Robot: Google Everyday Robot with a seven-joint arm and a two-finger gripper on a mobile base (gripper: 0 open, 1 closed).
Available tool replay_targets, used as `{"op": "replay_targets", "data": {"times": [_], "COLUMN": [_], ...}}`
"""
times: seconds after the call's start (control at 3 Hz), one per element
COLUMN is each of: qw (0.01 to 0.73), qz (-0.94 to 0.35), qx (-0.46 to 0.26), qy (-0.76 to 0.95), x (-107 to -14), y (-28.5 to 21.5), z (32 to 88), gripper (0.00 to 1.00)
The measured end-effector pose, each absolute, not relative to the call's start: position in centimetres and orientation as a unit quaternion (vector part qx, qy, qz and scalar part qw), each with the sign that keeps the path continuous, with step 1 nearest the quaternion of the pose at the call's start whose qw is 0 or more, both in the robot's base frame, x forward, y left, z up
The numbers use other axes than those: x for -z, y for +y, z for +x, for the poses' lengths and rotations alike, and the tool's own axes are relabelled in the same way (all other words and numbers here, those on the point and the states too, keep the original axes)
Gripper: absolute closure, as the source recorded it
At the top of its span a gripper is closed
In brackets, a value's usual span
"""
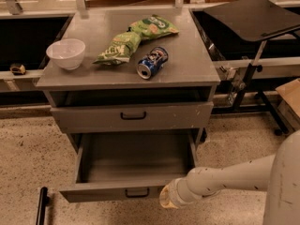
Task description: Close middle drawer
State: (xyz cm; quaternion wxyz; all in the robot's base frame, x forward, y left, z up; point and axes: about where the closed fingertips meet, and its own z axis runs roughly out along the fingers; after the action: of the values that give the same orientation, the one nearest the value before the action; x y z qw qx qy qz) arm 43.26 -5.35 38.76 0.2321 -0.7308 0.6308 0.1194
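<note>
We find the gripper (169, 200) at the middle drawer (93, 192) front's right end; off-centre pushing may jam it askew. It is partly open and still opening.

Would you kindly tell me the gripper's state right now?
Gripper: partly open and still opening; it is at the front of the open wide grey middle drawer, right of its black handle.
</note>
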Motion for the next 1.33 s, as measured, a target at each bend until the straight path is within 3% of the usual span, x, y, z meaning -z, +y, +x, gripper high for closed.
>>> {"op": "replay_targets", "data": {"times": [0.33,0.67,1.0,1.33], "qw": [0.232,0.232,0.232,0.236], "qz": [-0.731,-0.731,-0.731,-0.738], "qx": [-0.119,-0.119,-0.119,-0.139], "qy": [0.631,0.631,0.631,0.616], "x": [-38.76,-38.76,-38.75,-38.16], "y": [-5.35,-5.34,-5.34,-5.03], "z": [43.26,43.26,43.26,44.14], "gripper": [0.17,0.00,0.00,0.18]}}
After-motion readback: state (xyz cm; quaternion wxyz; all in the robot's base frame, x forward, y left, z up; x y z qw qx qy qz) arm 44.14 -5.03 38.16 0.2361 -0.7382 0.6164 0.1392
